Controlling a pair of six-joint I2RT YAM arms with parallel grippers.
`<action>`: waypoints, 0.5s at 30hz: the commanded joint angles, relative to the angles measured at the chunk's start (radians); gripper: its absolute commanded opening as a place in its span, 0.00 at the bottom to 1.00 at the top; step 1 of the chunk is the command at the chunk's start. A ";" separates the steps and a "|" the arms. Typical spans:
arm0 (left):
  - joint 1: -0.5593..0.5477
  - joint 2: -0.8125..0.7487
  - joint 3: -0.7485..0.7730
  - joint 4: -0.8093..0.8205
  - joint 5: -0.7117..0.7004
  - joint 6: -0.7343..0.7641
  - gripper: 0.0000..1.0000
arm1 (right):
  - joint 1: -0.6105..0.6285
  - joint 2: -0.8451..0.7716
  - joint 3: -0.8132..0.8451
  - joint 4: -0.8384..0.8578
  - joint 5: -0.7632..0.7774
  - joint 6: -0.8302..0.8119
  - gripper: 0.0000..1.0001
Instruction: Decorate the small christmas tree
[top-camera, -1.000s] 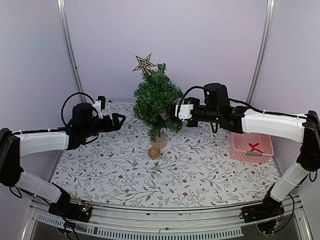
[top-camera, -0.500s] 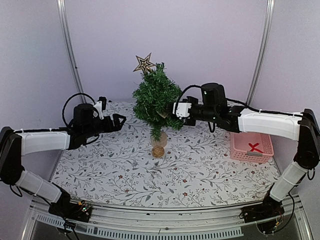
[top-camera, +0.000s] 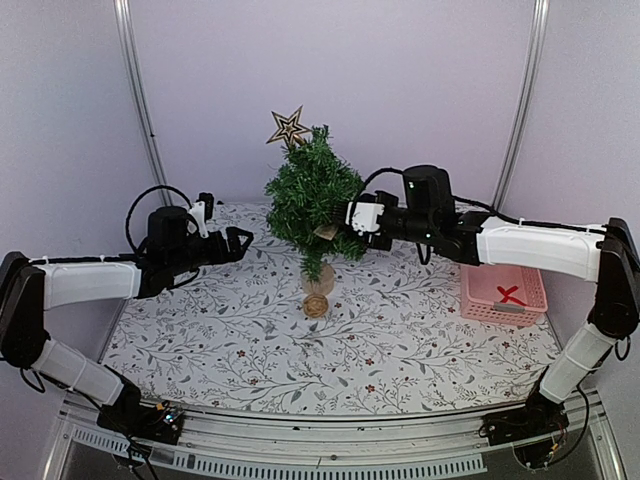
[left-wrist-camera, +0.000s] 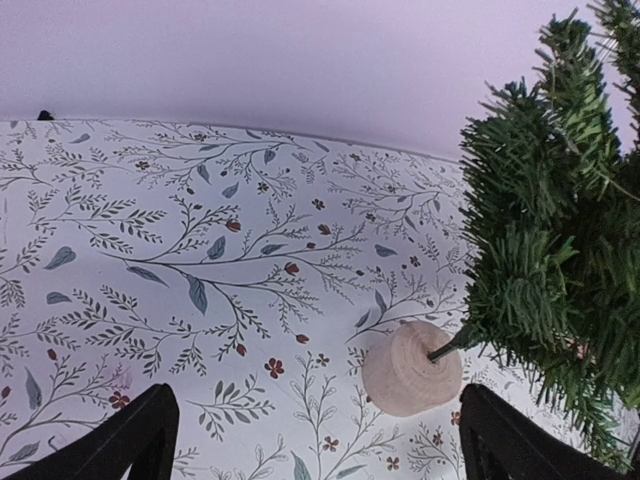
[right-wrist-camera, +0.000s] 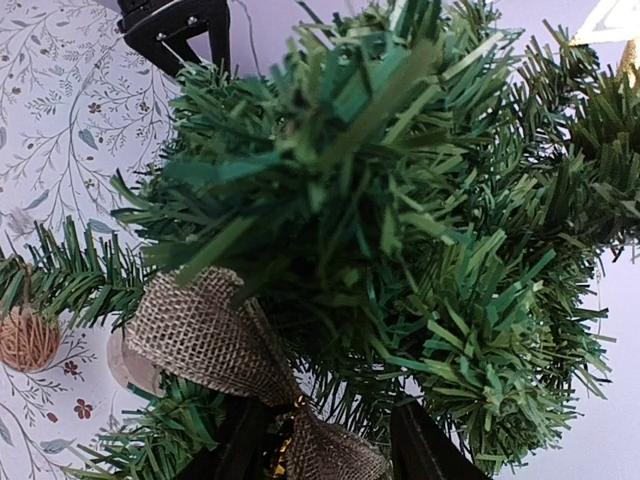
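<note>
Right tool (right-wrist-camera: 330, 450) has its jaws parted around a burlap bow (right-wrist-camera: 215, 340) on the small christmas tree (top-camera: 312, 195); whether either finger touches it is unclear. Left tool (left-wrist-camera: 315, 420) gapes wide, empty, near the tree, which stands upright mid-back on the surface (top-camera: 400, 330).

No words or numbers can be read; only a red X shape (top-camera: 512, 295) shows in the pink basket (top-camera: 478, 300).

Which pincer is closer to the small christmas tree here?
Right. The right pincer is in among the right-side branches of the small christmas tree; the left pincer hovers apart, off its left side.
</note>
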 joint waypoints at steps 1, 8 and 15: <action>0.005 0.001 0.013 0.028 0.011 -0.006 0.99 | -0.008 -0.050 -0.012 -0.001 0.014 0.016 0.50; 0.005 -0.002 0.008 0.030 0.015 -0.011 0.99 | -0.007 -0.081 -0.028 -0.025 0.021 0.019 0.58; 0.003 -0.006 0.001 0.033 0.022 -0.012 0.99 | -0.008 -0.121 -0.050 -0.047 0.028 0.029 0.62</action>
